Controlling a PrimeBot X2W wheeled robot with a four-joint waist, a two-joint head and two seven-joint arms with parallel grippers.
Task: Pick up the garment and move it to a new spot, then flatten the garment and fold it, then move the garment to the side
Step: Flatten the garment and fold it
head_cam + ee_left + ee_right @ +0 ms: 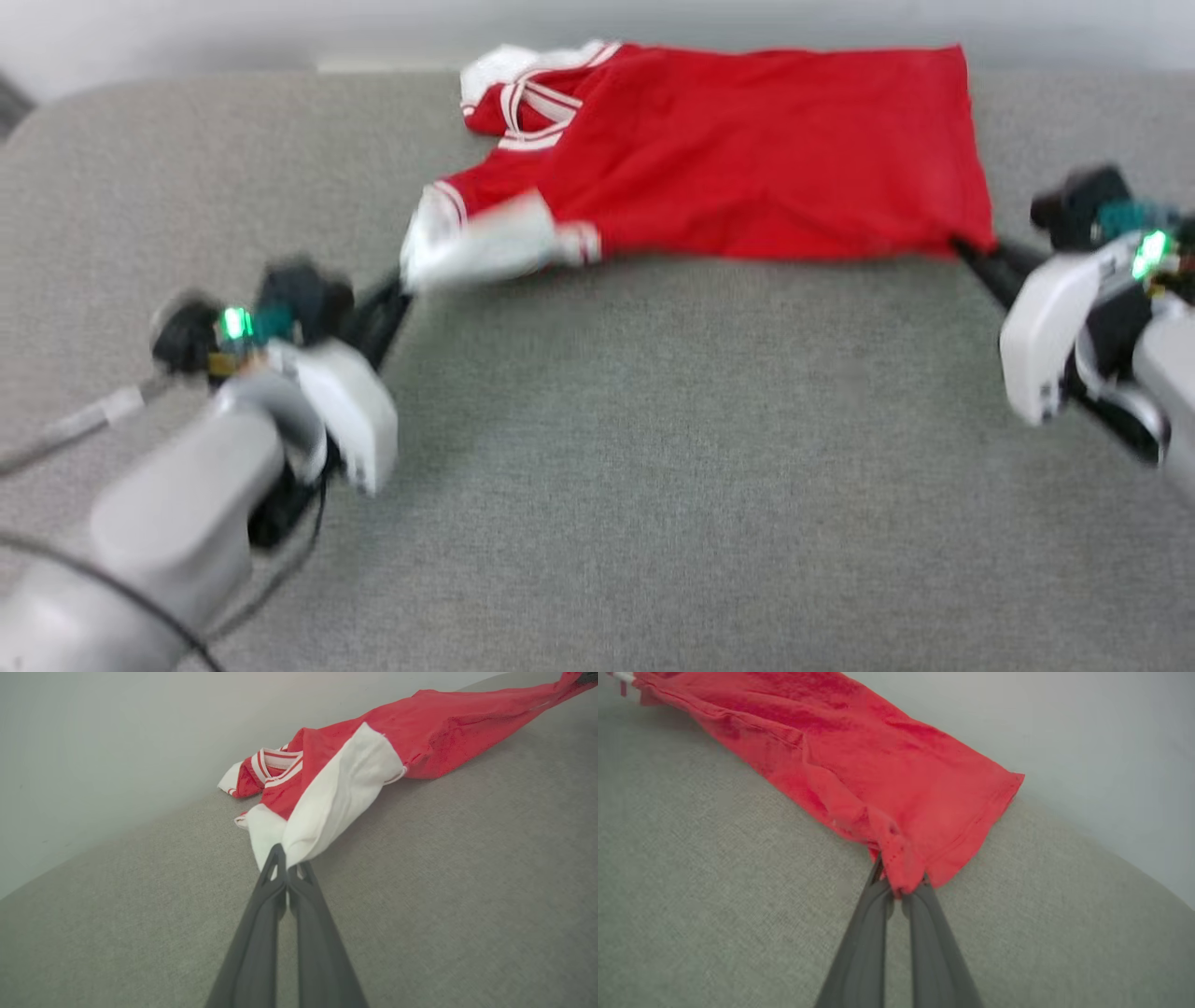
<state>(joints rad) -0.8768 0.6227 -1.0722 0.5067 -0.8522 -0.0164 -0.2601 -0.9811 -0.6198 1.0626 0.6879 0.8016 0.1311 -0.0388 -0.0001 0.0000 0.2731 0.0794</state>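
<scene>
Both left hand (288,861) and right hand (901,887) pinch the garment (747,154) at opposite ends.

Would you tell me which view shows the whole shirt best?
The head view: the shirt is there whole, from collar to hem, though blurred. The left wrist view shows its white sleeve pinched in the left fingers and the collar; the right wrist view shows the red hem corner in the right fingers.

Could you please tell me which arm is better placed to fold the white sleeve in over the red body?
Left, probably: the left gripper has its jaws shut on the white sleeve of the garment, while the right gripper pinches the red hem corner at the opposite end.
</scene>
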